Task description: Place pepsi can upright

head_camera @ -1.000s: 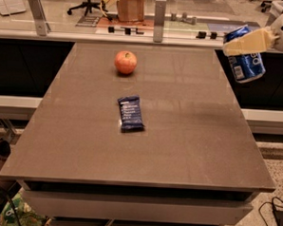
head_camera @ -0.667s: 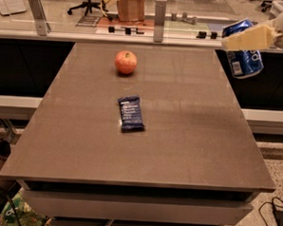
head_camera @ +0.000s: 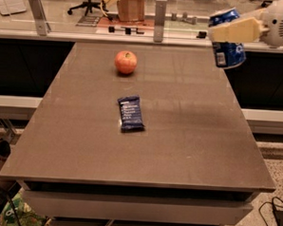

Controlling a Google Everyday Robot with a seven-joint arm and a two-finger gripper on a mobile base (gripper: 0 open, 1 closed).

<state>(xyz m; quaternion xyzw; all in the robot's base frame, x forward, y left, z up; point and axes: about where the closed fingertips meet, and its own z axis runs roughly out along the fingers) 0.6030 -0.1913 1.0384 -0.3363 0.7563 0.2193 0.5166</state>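
Observation:
The pepsi can (head_camera: 229,52) is blue with white lettering and hangs in the air above the table's far right corner, roughly upright and slightly tilted. My gripper (head_camera: 231,30) comes in from the upper right and is shut on the can, with a cream finger (head_camera: 236,29) across the can's upper part. The can is clear of the brown table top (head_camera: 178,136).
A red apple (head_camera: 126,62) sits at the far middle-left of the table. A flat dark-blue snack packet (head_camera: 131,113) lies near the table's centre. A glass partition with posts (head_camera: 159,18) runs behind the far edge. A cable (head_camera: 276,214) lies on the floor at right.
The gripper with the can has moved up and to the left, closer to the table's far right corner. The apple and packet have not moved.

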